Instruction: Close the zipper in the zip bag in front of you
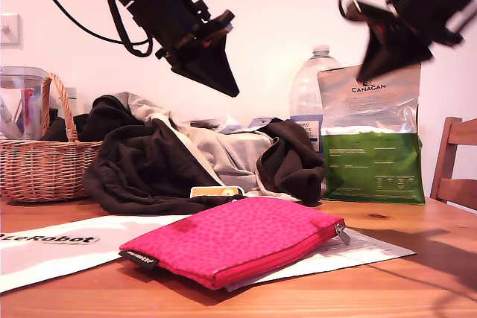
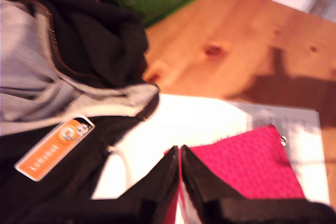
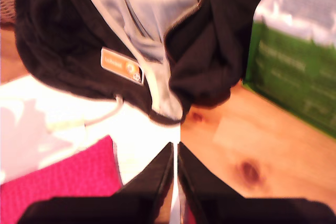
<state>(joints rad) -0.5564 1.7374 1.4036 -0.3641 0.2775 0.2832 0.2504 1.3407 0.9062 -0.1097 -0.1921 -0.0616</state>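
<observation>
Exterior view: zip bag (image 1: 235, 240) flat, zipper (image 1: 287, 257) pull seemingly rightward

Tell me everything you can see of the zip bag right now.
The zip bag is a flat rectangular pouch of pink-red, finely dotted fabric, lying on white paper sheets on the wooden table. A small black label sticks out at its corner towards the exterior view's left. The red zipper runs along its near long edge, with the silver pull tab at the end towards the exterior view's right. Neither pincer touches it.
</observation>
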